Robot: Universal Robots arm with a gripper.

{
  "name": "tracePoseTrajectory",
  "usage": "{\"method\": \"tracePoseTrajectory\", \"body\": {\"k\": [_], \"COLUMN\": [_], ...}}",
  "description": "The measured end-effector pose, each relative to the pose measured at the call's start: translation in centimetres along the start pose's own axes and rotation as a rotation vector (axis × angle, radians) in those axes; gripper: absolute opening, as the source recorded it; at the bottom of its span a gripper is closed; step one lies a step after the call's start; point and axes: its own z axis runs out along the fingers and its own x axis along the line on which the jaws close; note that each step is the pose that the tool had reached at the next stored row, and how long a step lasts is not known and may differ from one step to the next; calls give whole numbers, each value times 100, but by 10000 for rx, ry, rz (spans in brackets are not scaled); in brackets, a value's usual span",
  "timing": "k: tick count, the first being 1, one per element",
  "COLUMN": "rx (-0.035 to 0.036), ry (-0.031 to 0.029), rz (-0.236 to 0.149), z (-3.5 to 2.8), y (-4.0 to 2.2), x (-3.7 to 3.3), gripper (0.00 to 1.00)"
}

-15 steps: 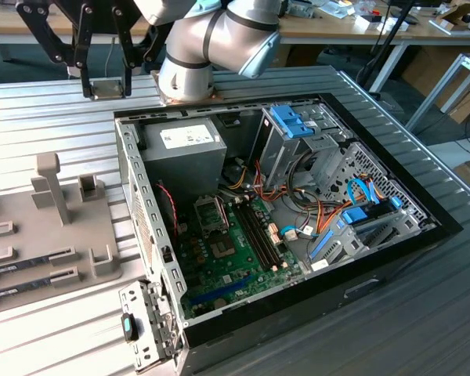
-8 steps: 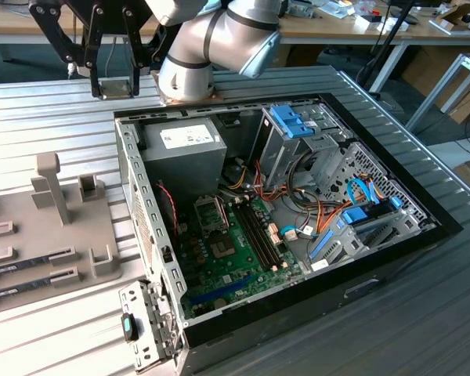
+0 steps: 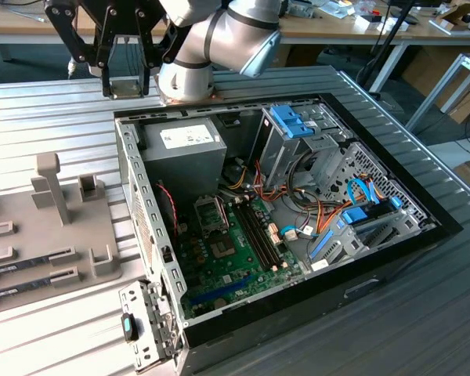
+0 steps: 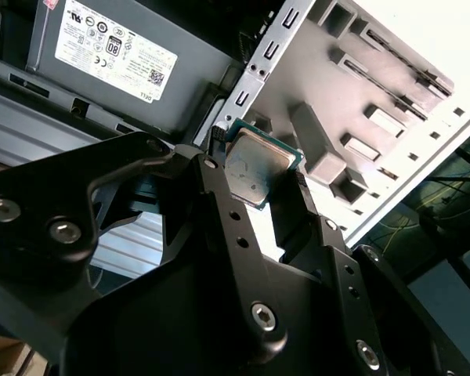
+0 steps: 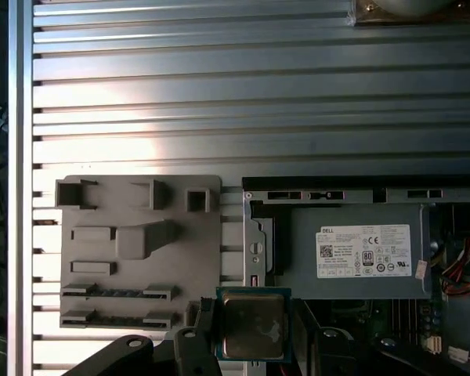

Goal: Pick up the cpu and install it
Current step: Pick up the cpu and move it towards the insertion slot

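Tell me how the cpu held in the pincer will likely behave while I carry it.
Probably stiff: the cpu is a thin flat plate, showing no sag in the pincer. Its smooth metal top looks slippery, and it seems held by its edges, so a jolt could shift it. Likely light.

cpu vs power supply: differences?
The cpu is a small thin square with a silvery top; the power supply is a big grey box with a white label. The cpu is held in the gripper; the power supply sits in the case. Both look metallic.
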Motion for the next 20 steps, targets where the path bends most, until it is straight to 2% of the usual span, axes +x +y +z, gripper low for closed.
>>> {"method": "tracePoseTrajectory", "body": {"k": [17,20], "rx": [1,1], "ry": [25,34], "rz": [1,1], "z": [1,1], "y": [6,8], "x": [-224,-306], "gripper": [47,47]}}
